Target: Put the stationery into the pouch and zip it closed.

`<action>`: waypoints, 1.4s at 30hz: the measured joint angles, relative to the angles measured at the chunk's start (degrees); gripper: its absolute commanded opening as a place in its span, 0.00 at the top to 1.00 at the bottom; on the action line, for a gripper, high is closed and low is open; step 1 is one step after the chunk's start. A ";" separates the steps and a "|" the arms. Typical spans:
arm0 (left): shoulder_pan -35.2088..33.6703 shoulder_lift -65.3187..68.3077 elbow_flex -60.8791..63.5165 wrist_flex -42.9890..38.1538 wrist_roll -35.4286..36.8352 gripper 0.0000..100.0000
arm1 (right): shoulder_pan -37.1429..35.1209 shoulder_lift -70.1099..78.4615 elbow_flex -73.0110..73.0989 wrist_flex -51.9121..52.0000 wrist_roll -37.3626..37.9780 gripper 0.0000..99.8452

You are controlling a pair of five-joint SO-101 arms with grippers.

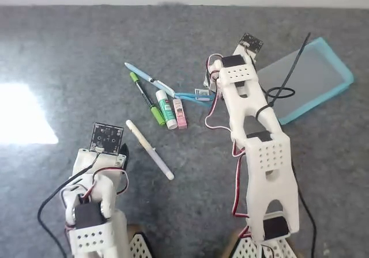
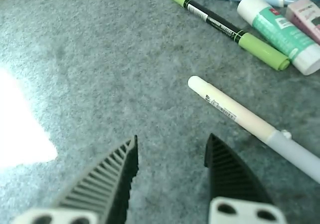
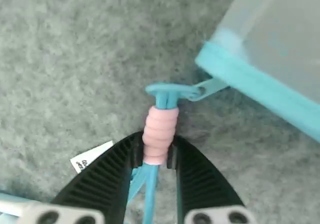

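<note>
Beside the pouch [image 3: 270, 49], the right pincer [image 3: 155, 143] clamps its pink zipper pull [image 3: 161, 124]. The left pincer [image 2: 172, 139] gapes wide near the white pen [image 2: 235, 114]

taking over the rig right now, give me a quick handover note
Left gripper: open, holding nothing, low over the table beside the white pen.
Right gripper: shut on the pink zip pull at the corner of the pouch.
Things: the white pen, green marker, glue stick, small pink item and light blue pen all lie on the table outside the pouch.
Done: nothing is packed. I cannot tell how far the zip is open.
Left: put all five items in the pouch, then zip it closed.
</note>
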 measured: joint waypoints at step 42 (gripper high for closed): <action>0.00 0.00 -4.04 0.18 0.44 0.79 | -10.37 -61.45 29.63 29.98 72.26 0.99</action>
